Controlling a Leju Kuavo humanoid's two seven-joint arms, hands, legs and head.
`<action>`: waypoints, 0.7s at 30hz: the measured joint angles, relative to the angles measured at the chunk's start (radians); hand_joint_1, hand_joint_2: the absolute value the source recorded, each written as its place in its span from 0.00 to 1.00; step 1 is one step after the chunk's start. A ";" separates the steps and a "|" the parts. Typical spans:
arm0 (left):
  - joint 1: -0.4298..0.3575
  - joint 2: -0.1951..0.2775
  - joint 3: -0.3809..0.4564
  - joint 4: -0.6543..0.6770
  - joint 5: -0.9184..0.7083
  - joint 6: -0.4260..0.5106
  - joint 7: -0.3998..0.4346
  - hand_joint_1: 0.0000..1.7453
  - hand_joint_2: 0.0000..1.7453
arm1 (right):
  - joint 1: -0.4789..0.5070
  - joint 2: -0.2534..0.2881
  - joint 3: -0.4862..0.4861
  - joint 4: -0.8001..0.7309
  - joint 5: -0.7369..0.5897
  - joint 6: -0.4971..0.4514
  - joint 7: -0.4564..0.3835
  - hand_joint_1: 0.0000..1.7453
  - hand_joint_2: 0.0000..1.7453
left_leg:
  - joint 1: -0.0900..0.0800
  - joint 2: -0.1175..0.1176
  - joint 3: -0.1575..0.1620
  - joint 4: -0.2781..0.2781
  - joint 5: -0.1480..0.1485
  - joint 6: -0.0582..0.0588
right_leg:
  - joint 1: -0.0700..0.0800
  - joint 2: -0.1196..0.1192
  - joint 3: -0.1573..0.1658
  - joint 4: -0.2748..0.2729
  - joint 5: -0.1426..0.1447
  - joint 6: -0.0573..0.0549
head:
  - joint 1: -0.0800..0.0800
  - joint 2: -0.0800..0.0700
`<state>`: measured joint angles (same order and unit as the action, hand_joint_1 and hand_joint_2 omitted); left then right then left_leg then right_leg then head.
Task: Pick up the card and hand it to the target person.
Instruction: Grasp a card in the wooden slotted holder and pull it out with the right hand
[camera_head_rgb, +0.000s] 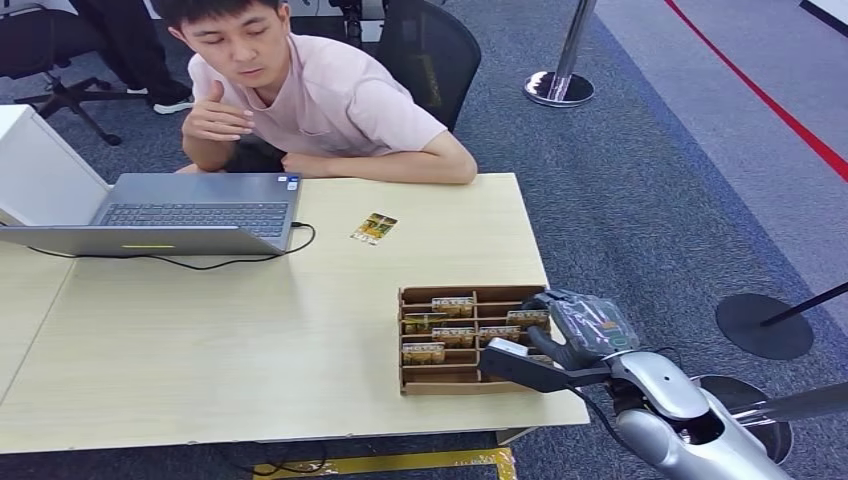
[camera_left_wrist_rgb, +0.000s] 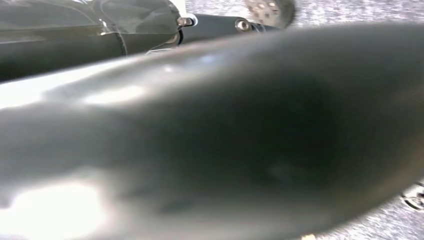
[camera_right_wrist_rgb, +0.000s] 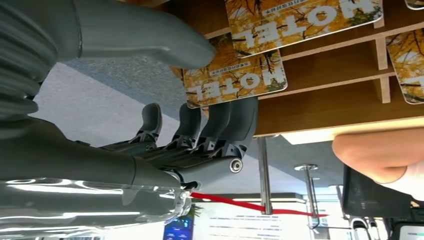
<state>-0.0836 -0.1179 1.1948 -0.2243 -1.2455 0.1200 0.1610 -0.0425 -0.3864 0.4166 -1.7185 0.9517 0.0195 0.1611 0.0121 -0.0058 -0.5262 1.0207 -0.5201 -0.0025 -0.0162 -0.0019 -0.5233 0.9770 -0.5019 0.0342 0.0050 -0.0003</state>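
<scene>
- Right hand (camera_head_rgb: 572, 340) sits at the right end of the wooden card tray (camera_head_rgb: 415, 381), which stands at the front right of the bench (camera_head_rgb: 250, 330)
- In the right wrist view the thumb (camera_right_wrist_rgb: 150, 42) lies on one side of a card marked HOTEL (camera_right_wrist_rgb: 235, 80) and the darker fingers (camera_right_wrist_rgb: 220, 125) lie on its other side; the card stands between them, not yet pinched, at the tray's edge
- That card (camera_head_rgb: 527, 318) is still within the tray, in the compartment nearest the hand; further cards of the same print fill the neighbouring compartments
- A separate loose card (camera_head_rgb: 374, 228) lies flat on the bench, well apart from the tray, between it and the person (camera_head_rgb: 320, 95)
- The person sits at the far side, one forearm resting on the bench edge
- An open laptop (camera_head_rgb: 190, 215) stands at the far left, its cable trailing across the bench
- Left hand: its state cannot be told
</scene>
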 joint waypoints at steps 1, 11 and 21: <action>0.000 0.000 0.000 0.000 0.000 -0.004 -0.007 0.00 1.00 | 0.000 0.000 0.000 0.001 0.000 0.000 0.000 0.69 1.00 | 0.000 0.000 0.000 0.000 0.000 0.000 | 0.000 0.000 0.000 0.000 0.000 0.000 | 0.000 0.000; 0.000 0.001 0.000 0.000 0.000 -0.003 -0.036 0.00 1.00 | -0.001 0.002 0.000 0.002 0.005 0.003 0.006 0.87 1.00 | 0.000 0.000 0.000 0.000 0.000 0.000 | 0.000 0.000 0.000 0.000 0.000 0.000 | 0.000 0.000; 0.000 0.002 0.000 0.000 0.001 0.001 -0.040 0.00 1.00 | -0.001 0.006 0.000 0.002 0.008 0.003 0.007 0.86 1.00 | 0.000 0.000 0.000 0.000 0.000 0.000 | 0.000 0.000 0.000 0.000 0.000 0.000 | 0.000 0.000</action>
<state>-0.0835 -0.1164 1.1948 -0.2243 -1.2446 0.1207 0.1209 -0.0433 -0.3808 0.4164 -1.7166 0.9599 0.0225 0.1679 0.0121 -0.0058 -0.5263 1.0207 -0.5201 -0.0025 -0.0162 -0.0020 -0.5233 0.9770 -0.5019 0.0342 0.0050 -0.0003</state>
